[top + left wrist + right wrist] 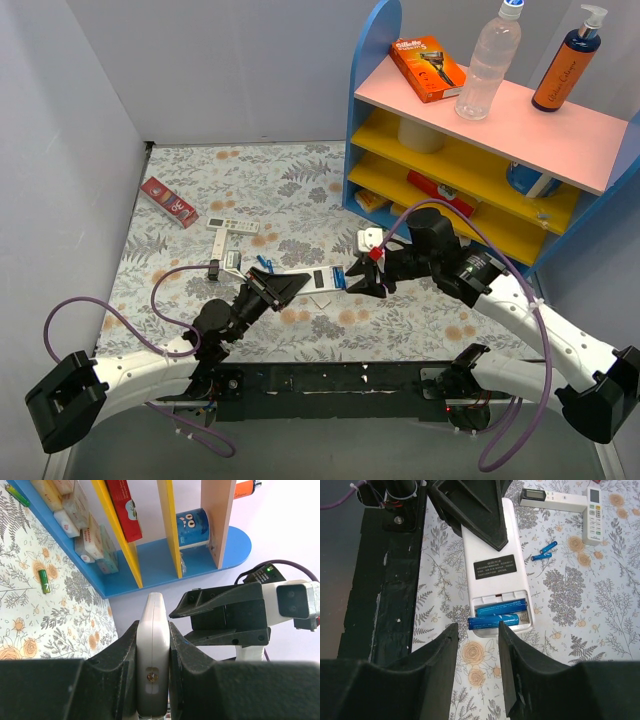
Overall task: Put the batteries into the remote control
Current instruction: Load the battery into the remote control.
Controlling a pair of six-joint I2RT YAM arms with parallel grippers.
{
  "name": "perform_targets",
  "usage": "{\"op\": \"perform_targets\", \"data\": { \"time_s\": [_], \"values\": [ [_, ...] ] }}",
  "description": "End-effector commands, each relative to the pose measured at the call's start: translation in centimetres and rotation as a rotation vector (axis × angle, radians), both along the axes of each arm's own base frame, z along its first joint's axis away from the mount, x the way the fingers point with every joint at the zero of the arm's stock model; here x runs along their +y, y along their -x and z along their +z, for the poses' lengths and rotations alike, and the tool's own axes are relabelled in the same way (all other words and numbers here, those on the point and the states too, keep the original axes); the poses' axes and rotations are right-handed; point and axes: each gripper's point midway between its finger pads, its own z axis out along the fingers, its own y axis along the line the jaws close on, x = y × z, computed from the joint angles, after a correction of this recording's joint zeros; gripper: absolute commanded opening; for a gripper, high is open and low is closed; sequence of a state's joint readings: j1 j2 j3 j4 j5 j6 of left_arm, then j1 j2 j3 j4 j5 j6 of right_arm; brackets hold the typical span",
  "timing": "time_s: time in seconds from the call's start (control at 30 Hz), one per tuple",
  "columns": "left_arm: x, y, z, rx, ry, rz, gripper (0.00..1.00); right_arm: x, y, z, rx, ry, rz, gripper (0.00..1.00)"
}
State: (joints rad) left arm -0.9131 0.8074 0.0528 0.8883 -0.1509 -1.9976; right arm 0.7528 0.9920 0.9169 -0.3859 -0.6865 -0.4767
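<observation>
Grip on the remote control (495, 555): the left gripper (153, 632) pinches the slim white handset at one end. One finger lies flat on its back and the other on the opposite face, both pressed tight against the casing. In the top view the handset lies across the near middle of the table (180, 250), between the two arms, and appears raised off the floral cloth.

The plain back faces up and carries a black label. The battery recess (502, 611) is uncovered at the end away from the left gripper. Two blue batteries (500, 609) lie in it side by side, crosswise to the handset. The outer one sits at the lip of the recess, slightly askew.

The right gripper (477, 629) hangs at this recess end with its fingers spread and nothing clamped between them. The fingertips stand to either side of the outer battery. Whether either tip touches it cannot be told.

On the cloth:
- Two loose batteries (549, 547), also blue, lie just beside each other and near the held handset.
- Beyond them lies a thinner white remote (594, 507) with a crosswise piece.
- A green battery (45, 580) lies by itself on the cloth, nearer the shelf unit (372, 100).
- A red box (168, 200) lies on the left side of the table, well apart from both grippers.
</observation>
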Motion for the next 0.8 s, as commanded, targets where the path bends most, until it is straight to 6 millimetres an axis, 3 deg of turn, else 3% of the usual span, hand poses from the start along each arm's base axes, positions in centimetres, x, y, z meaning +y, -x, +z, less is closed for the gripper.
{"op": "perform_targets", "data": {
  "time_s": [0.0,0.77],
  "values": [
    [1.43,1.17,-4.70,0.241,0.092,-0.035,0.00,0.57,-0.05,0.85,-0.021,-0.028,0.033,0.44],
    [1.45,1.15,-4.25,0.231,0.105,-0.042,0.00,1.26,-0.42,0.41,0.012,-0.033,0.032,0.41]
  ]
}}
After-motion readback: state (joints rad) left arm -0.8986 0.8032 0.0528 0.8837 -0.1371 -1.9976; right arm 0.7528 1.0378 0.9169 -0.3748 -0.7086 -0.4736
